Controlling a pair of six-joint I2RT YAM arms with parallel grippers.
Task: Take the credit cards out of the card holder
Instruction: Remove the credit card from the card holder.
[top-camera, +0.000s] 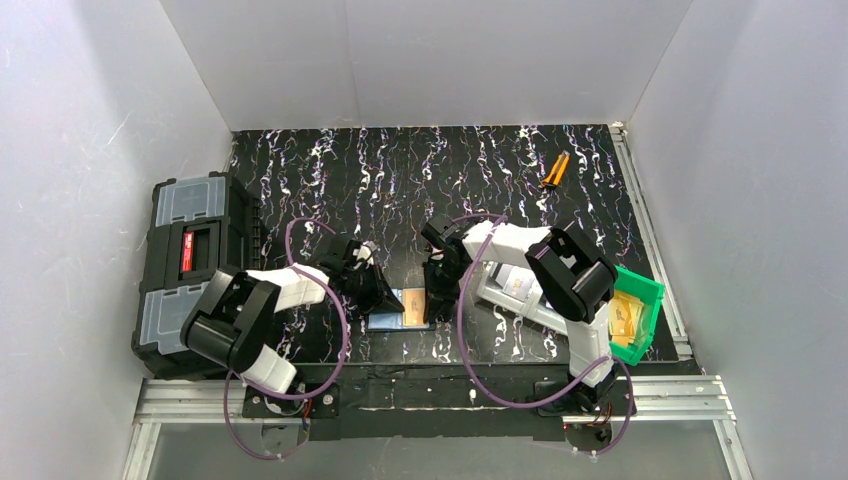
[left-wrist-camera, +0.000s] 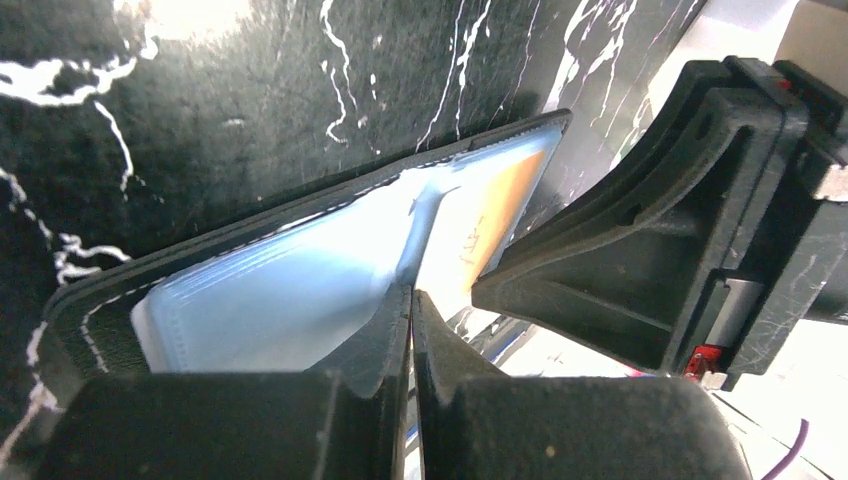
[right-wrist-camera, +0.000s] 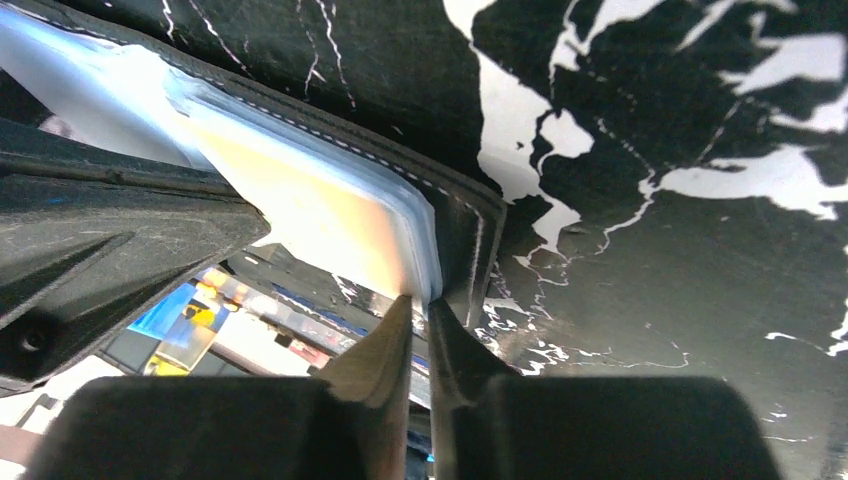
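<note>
Lying between both jaws: card holder (top-camera: 388, 320)

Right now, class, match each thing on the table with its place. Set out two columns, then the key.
Things:
1 card holder
2 toolbox
3 green bin
4 orange-handled item

Places:
A far side, right of the middle
B left edge
C middle, near side
D right edge, near side

Pairs: 1-C, 2-B, 3-D, 4-A
</note>
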